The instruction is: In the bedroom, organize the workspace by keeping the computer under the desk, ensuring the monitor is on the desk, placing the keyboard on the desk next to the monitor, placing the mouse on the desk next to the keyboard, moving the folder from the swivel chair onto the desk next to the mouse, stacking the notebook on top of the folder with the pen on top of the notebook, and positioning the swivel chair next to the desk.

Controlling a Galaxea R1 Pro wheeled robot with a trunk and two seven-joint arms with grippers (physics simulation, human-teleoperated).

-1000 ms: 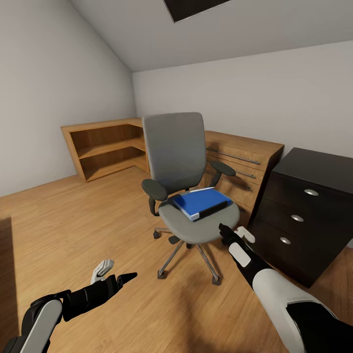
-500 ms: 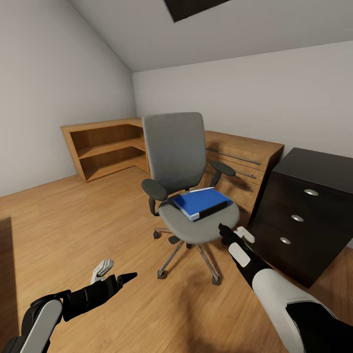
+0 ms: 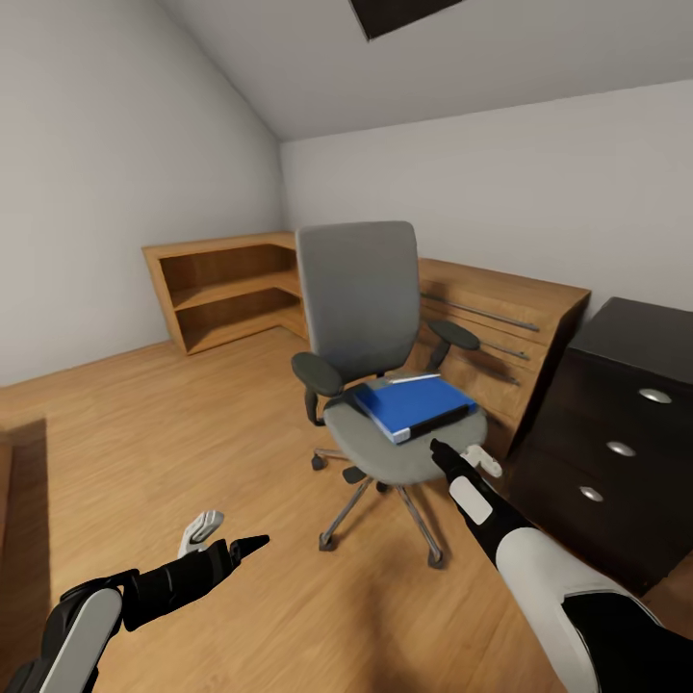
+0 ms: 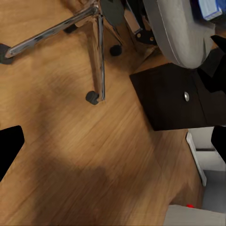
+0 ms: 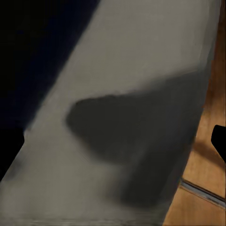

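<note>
One blue folder (image 3: 420, 407) is seen lying on the seat of one swivel chair (image 3: 371, 318). The fingers of both the left gripper (image 3: 231, 535) and the right gripper (image 3: 464, 455) are spread wide, with nothing held.

light wooden shelf unit (image 3: 226, 289) along far left wall, wooden drawer cabinet (image 3: 500, 322) at far right, wood floor (image 3: 144, 433) throughout.

matt grey cloth swivel chair (image 3: 371, 318) on chrome legs — smooth glossy blue folder (image 3: 416, 404), wood-grain floor (image 3: 144, 433)
</note>
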